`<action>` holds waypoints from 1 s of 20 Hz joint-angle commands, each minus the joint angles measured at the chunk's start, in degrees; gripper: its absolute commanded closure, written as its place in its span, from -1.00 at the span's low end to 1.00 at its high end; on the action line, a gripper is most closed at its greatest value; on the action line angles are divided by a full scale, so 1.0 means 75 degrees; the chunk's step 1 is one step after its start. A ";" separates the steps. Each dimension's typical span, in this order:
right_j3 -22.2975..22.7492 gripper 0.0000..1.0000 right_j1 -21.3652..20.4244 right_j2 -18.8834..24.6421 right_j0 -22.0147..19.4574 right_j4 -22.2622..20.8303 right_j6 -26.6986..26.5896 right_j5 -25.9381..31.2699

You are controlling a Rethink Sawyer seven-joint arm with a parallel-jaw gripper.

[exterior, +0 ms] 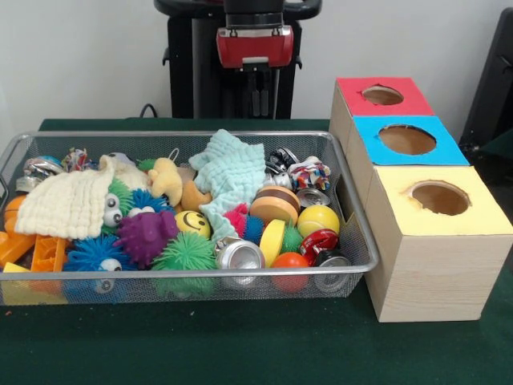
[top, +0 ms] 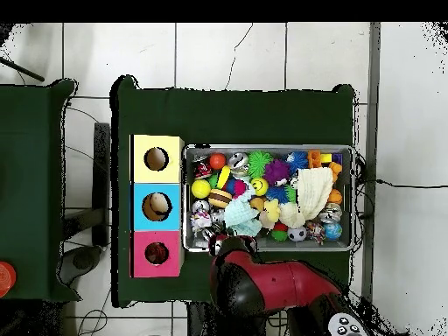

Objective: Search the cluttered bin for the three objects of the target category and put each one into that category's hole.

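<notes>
The wire-mesh bin [exterior: 184,135] lies on the green table, full of clutter; it also shows in the overhead view [top: 267,148]. A pale yellow plush animal [exterior: 166,178] lies near the bin's middle back, with a tan plush [exterior: 195,196] partly buried beside it. No tiger-striped plush shows. The red-topped box with its round hole [exterior: 383,95] stands at the far right, behind the blue and yellow ones; the overhead view shows it too [top: 157,254]. My gripper [exterior: 258,103] hangs behind the bin's far rim, above the table, holding nothing I can see; in the overhead view [top: 220,243] it sits at the bin's corner nearest the red box.
A mint knitted cloth [exterior: 232,172] and a cream one [exterior: 68,204] cover part of the pile. Spiky balls, purple [exterior: 146,234] and green [exterior: 184,255], cans [exterior: 239,255] and a smiley ball [exterior: 192,223] fill the front. The blue-topped [exterior: 409,140] and yellow-topped [exterior: 439,199] boxes flank the bin's right side.
</notes>
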 commanded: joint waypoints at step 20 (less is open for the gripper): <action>-0.0254 1.00 0.0611 0.0488 -0.0074 0.0238 0.0838 -0.0012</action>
